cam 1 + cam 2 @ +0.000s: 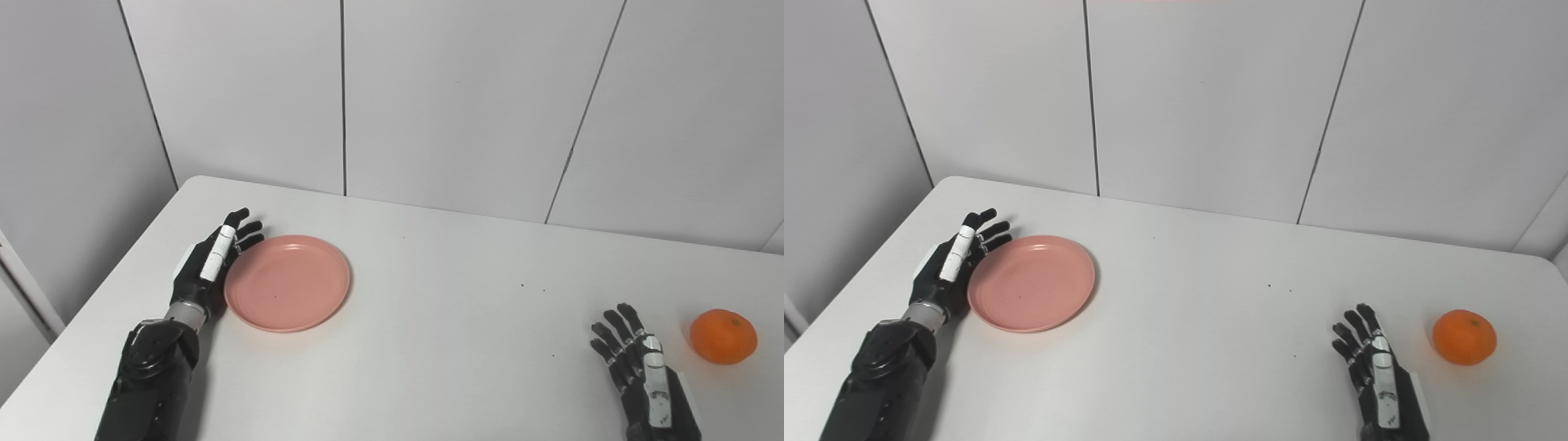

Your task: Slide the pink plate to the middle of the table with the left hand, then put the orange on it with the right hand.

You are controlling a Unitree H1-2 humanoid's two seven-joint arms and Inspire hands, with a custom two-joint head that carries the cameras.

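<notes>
The pink plate [287, 282] lies flat on the left part of the white table [441, 294]. My left hand [211, 262] rests against the plate's left rim, fingers stretched out and apart, holding nothing. The orange [723, 336] sits near the table's right side. My right hand [640, 370] lies on the table at the bottom right, open, a short way left of the orange and not touching it.
Grey wall panels [429, 98] rise behind the table's far edge. The table's left edge [92, 306] runs close beside my left arm. A few small dark specks [531, 286] dot the tabletop between plate and orange.
</notes>
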